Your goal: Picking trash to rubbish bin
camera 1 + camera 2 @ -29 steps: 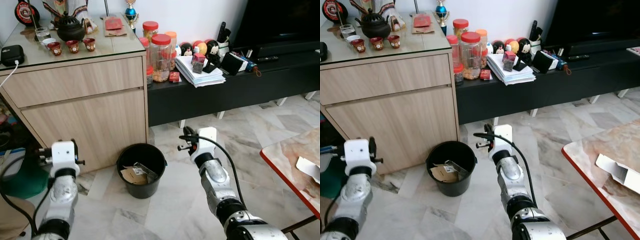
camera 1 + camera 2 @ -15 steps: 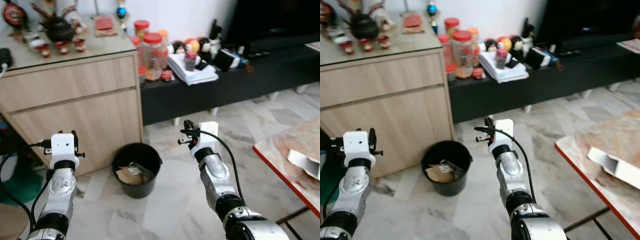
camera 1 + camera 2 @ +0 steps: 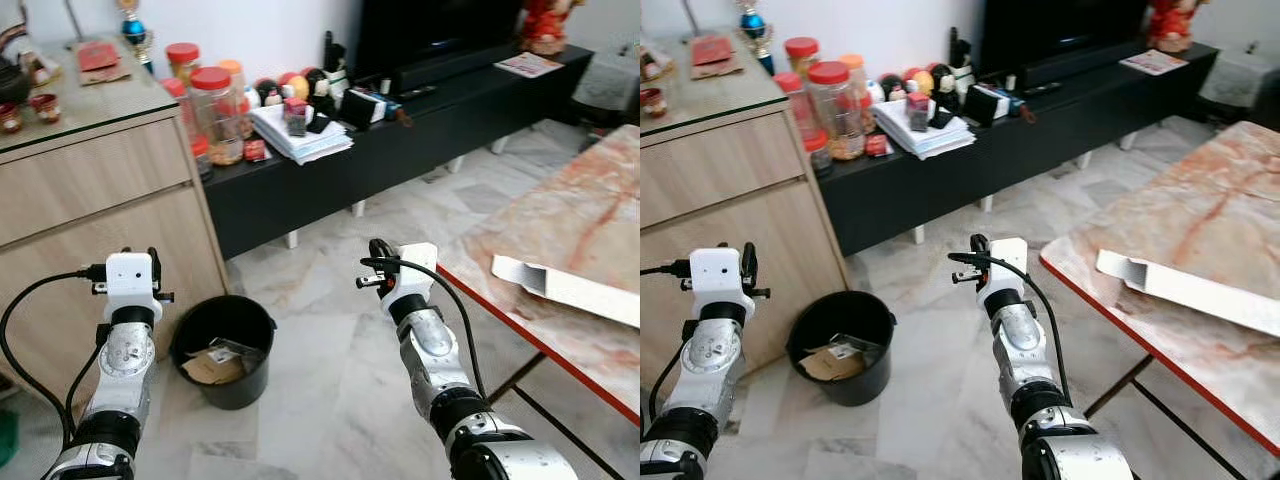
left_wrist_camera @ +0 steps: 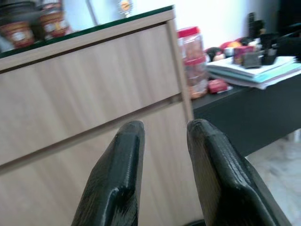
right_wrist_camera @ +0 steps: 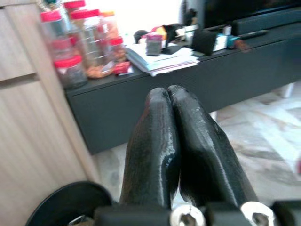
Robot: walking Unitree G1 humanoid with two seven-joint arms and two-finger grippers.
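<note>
— Jaws check: left gripper (image 4: 162, 136) parted a little, holding nothing; right gripper (image 5: 170, 101) pressed tight together, also bare.

— And the rubbish bin (image 3: 222, 349)?

— On the floor by the cabinet (image 3: 95, 200), paper scraps (image 3: 212, 362) inside. A flat box (image 3: 565, 288) lies on the table (image 3: 590, 210).

A home living room: television (image 3: 430, 35) on low black console (image 3: 420, 135), marble floor (image 3: 330, 330)

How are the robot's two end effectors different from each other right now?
The left end effector has its two black fingers spread with a gap between them, while the right end effector has its fingers pressed together. The left one faces the wooden cabinet; the right one faces the low black TV bench. Both are raised and hold nothing.
</note>
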